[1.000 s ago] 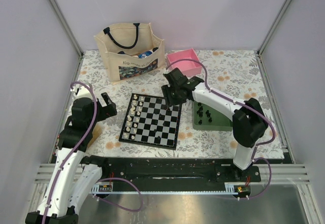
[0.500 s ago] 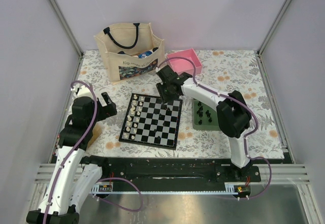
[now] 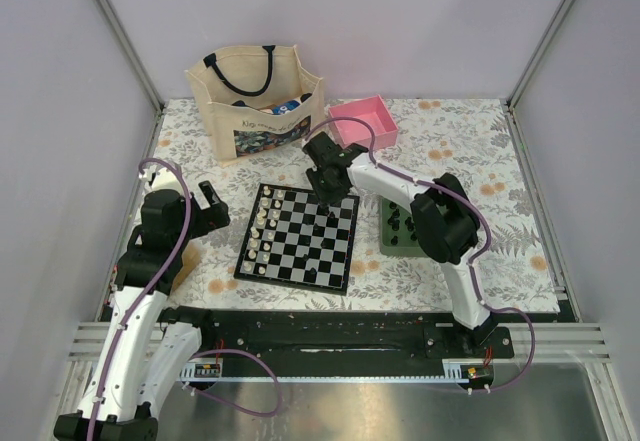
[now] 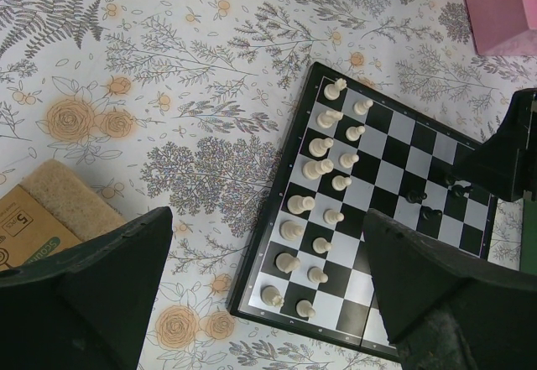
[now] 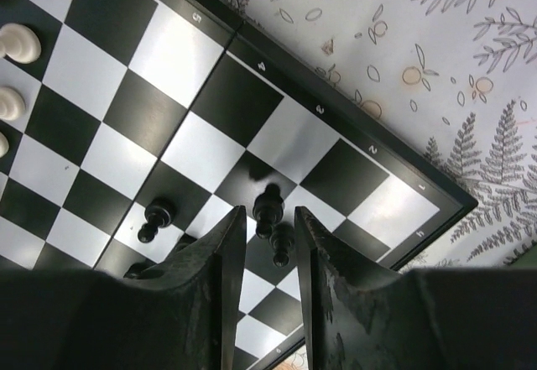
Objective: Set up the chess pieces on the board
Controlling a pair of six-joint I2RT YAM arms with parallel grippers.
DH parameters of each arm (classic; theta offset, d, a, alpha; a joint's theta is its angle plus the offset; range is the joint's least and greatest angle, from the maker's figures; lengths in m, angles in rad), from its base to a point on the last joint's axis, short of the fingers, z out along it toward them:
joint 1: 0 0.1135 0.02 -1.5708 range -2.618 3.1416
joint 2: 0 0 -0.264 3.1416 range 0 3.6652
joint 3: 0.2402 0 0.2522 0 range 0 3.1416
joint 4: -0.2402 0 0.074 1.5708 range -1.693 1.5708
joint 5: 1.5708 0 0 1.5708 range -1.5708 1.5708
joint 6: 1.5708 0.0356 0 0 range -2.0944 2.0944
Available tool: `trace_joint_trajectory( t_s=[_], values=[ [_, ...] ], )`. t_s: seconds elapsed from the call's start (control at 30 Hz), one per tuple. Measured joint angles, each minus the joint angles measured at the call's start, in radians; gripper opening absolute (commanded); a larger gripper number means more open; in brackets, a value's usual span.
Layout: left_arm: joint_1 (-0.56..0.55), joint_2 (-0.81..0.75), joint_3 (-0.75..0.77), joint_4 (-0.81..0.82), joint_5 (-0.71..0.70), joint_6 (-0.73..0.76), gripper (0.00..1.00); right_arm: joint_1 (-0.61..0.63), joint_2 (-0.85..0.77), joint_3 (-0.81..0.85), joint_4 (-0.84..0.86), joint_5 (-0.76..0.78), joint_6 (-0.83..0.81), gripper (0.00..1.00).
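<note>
The board (image 3: 300,253) lies mid-table, with cream-white chessmen in two rows along its left side. A few black chess pieces (image 3: 330,219) stand near its right side, and several more lie in the green tray (image 3: 422,249). My right gripper (image 3: 326,179) hovers over the board's far right part. In the right wrist view its fingers (image 5: 225,248) are a little apart, with two black pieces (image 5: 267,211) in the gap (image 5: 270,229), touching neither finger. My left gripper (image 3: 212,206) hangs wide open and empty left of the board (image 4: 260,244); the black pieces (image 4: 432,213) also show in the left wrist view.
A beige tote bag (image 3: 255,96) and a pink box (image 3: 362,121) stand at the back. A tan pad on a cardboard piece (image 4: 50,211) lies left of the board. Frame posts and walls close in both sides.
My right gripper has moved left and slightly away, from above the board's right edge to over its far right squares. The left arm has not moved.
</note>
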Motion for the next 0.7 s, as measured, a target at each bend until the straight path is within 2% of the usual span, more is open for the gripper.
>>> trace_joint_trajectory(
  t_s=[0.7],
  values=[
    [0.015,0.005,0.0,0.0,0.022,0.0,0.99,0.0,0.033,0.041,-0.027,0.0,-0.006,0.34]
  ],
)
